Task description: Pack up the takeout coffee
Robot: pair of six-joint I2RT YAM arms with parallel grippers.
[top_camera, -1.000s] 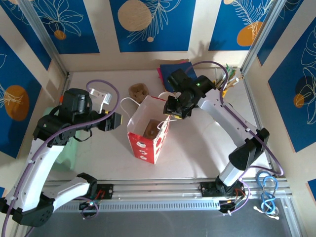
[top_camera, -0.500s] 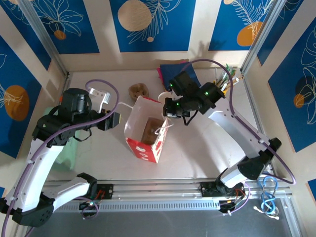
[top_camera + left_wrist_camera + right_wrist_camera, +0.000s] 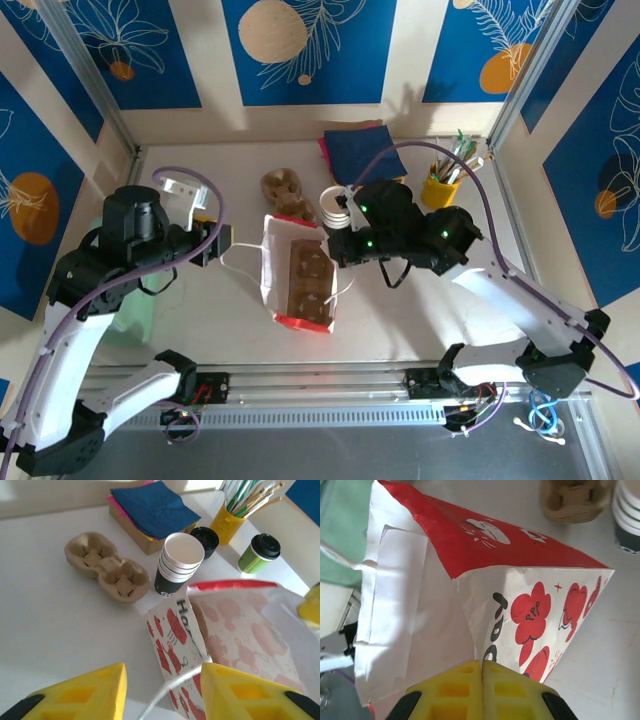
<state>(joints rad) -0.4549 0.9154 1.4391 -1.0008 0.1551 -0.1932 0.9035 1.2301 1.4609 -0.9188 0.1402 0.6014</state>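
The paper bag (image 3: 300,280) has swung round and tipped open since a moment ago, the right gripper (image 3: 481,669) pinched on its wall, so we should keep that mouth steady (left gripper (image 3: 162,677) spread apart beside it) for the takeout coffee (image 3: 179,562) standing just behind.

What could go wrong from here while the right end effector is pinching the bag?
1. The right end effector is shut on the wall of the paper bag; a hard pull may tear or topple it.
2. The white paper cups stand right beside the bag's rim; shifting the bag could knock them over.
3. The open left end effector straddles the handle and might snag it.
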